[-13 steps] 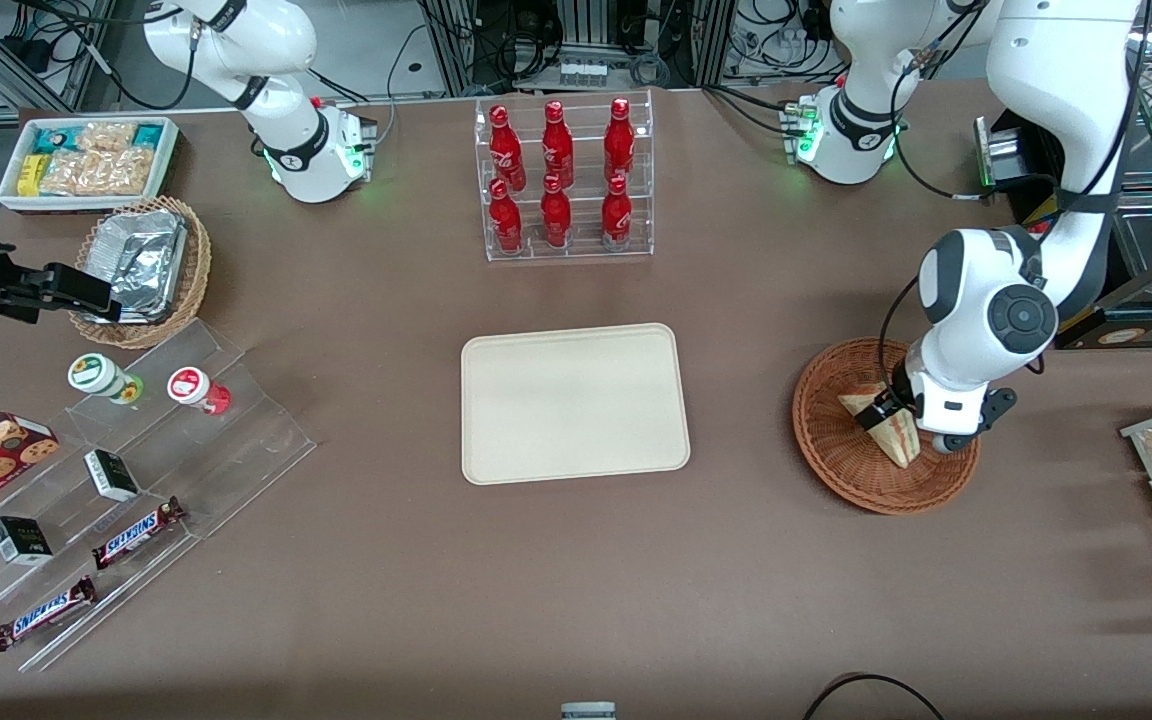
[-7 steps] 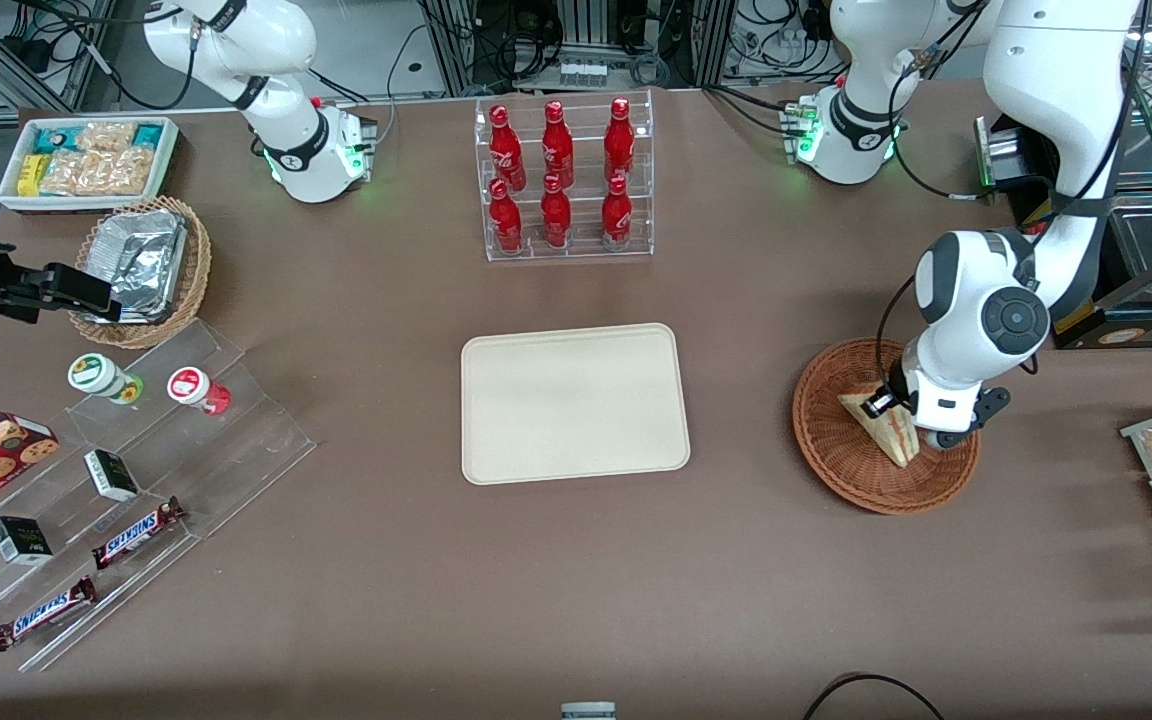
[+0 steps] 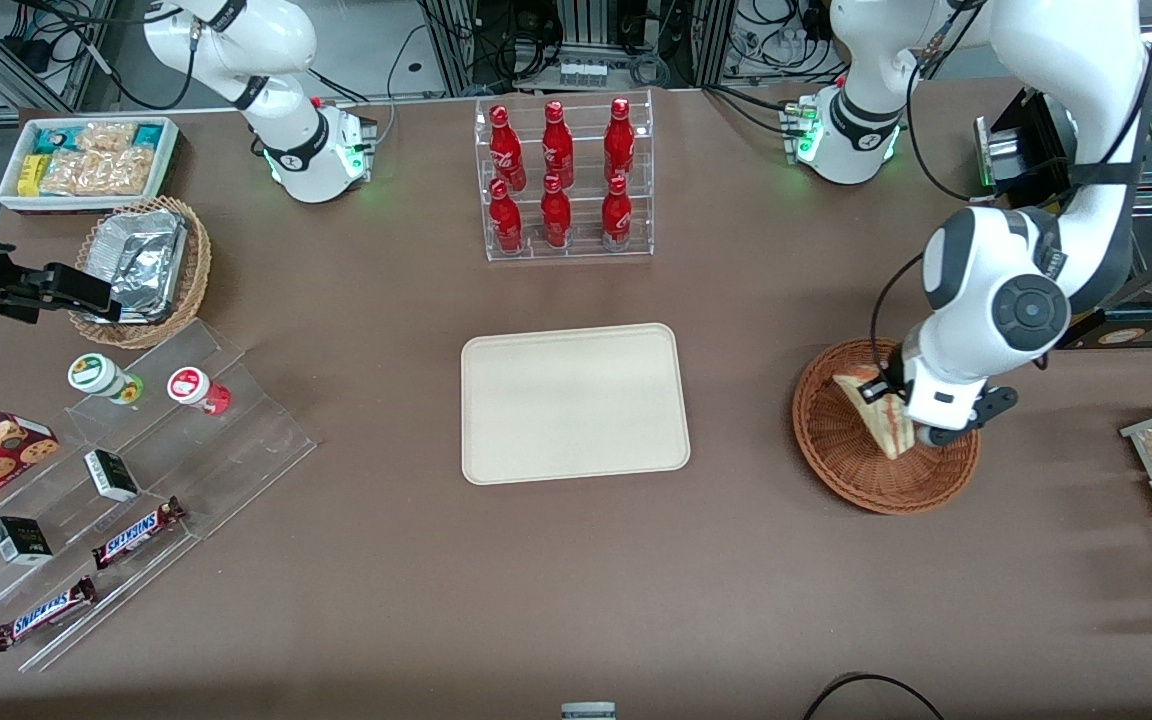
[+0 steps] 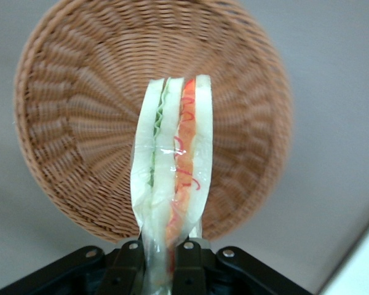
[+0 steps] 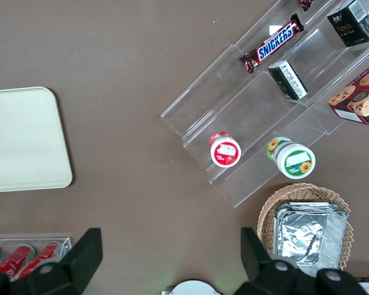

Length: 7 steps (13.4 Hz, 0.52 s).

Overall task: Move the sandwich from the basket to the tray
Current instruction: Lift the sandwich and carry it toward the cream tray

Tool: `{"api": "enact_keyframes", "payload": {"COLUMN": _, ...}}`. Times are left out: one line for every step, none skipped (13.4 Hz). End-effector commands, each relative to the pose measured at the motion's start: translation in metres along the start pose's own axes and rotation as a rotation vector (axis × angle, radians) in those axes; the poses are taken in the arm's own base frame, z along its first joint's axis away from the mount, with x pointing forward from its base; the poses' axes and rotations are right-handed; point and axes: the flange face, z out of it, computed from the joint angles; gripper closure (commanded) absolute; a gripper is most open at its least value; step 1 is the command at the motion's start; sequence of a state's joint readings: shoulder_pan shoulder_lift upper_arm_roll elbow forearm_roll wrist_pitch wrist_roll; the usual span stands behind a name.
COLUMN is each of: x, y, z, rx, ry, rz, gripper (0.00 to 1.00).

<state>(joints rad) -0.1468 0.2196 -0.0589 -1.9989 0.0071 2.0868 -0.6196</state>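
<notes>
Sandwich (image 4: 172, 178): 1 triangular wedge, pinched at one end between the fingers of the gripper (image 4: 163, 261), long axis running straight out from them, hanging above the basket (image 4: 67, 123) and apparently clear of the weave. Basket: otherwise empty. Tray (image 3: 574, 402): bare, well apart from the basket, toward the parked arm's end of the table; the carry should run that way. Acrylic rack (image 3: 564, 180): 6 red bottles.

"SNICKERS" on two candy bars (image 3: 136, 534) (image 3: 43, 613) on clear stepped rack (image 3: 186, 470); other labels illegible.
</notes>
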Motion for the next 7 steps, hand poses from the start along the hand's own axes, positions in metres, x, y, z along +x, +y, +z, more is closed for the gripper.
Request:
{"api": "enact_keyframes", "payload": {"x": -0.020, "y": 0.046, "z": -0.018, "rx": 0.010, "ry": 0.015, "rz": 0.132, "gripper": 1.00}}
{"api": "enact_keyframes", "payload": {"x": -0.029, "y": 0.062, "z": -0.018, "rx": 0.011, "ry": 0.021, "rz": 0.162, "gripper": 1.00}}
{"api": "enact_keyframes", "payload": {"x": -0.039, "y": 0.080, "z": -0.018, "rx": 0.010, "ry": 0.024, "rz": 0.193, "gripper": 1.00}}
{"api": "enact_keyframes", "payload": {"x": -0.045, "y": 0.094, "z": -0.016, "rx": 0.010, "ry": 0.026, "rz": 0.212, "gripper": 1.00}}
{"api": "enact_keyframes", "payload": {"x": -0.052, "y": 0.110, "z": -0.014, "rx": 0.009, "ry": 0.028, "rz": 0.236, "gripper": 1.00}}
{"api": "enact_keyframes", "payload": {"x": -0.062, "y": 0.129, "z": -0.014, "rx": 0.003, "ry": 0.030, "rz": 0.259, "gripper": 1.00}}
{"api": "enact_keyframes", "payload": {"x": -0.071, "y": 0.146, "z": -0.013, "rx": -0.003, "ry": 0.032, "rz": 0.279, "gripper": 1.00}}
